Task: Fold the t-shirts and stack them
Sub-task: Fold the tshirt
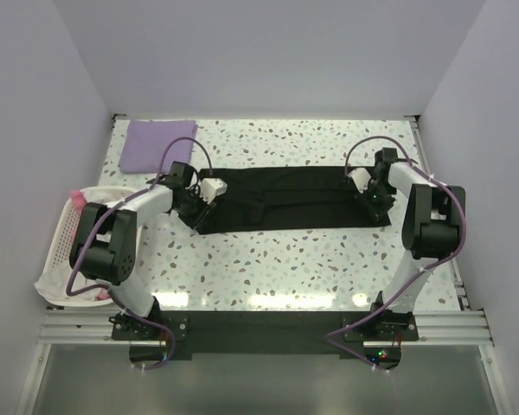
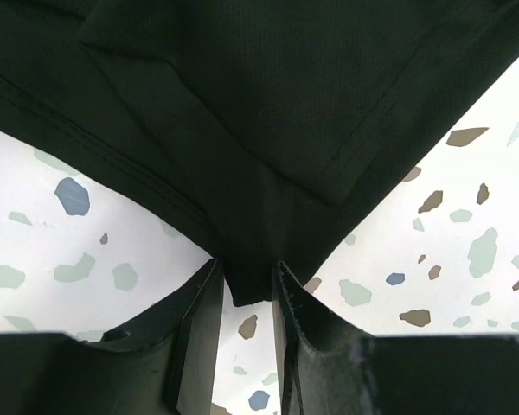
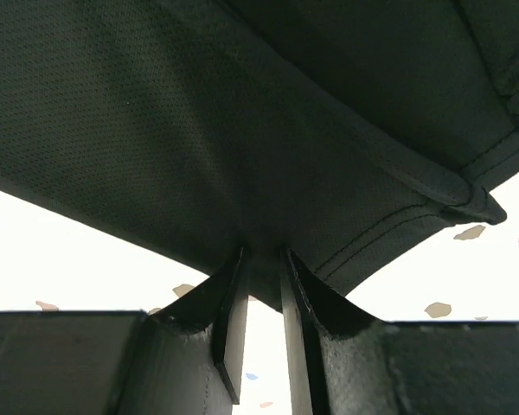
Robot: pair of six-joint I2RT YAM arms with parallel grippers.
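A black t-shirt [image 1: 285,201] lies stretched in a long folded band across the middle of the table. My left gripper [image 1: 195,207] is part open around its left end; in the left wrist view the black cloth [image 2: 259,130] runs down between the fingers [image 2: 199,311]. My right gripper [image 1: 376,197] is part open at the right end; in the right wrist view the cloth [image 3: 242,130] hangs above and lies between the fingers [image 3: 233,303]. A folded purple t-shirt [image 1: 158,143] lies at the back left.
A white basket [image 1: 62,233] with pink cloth in it stands at the left table edge. The speckled table [image 1: 285,259] is walled on three sides. A metal rail [image 1: 259,324] runs along the near edge.
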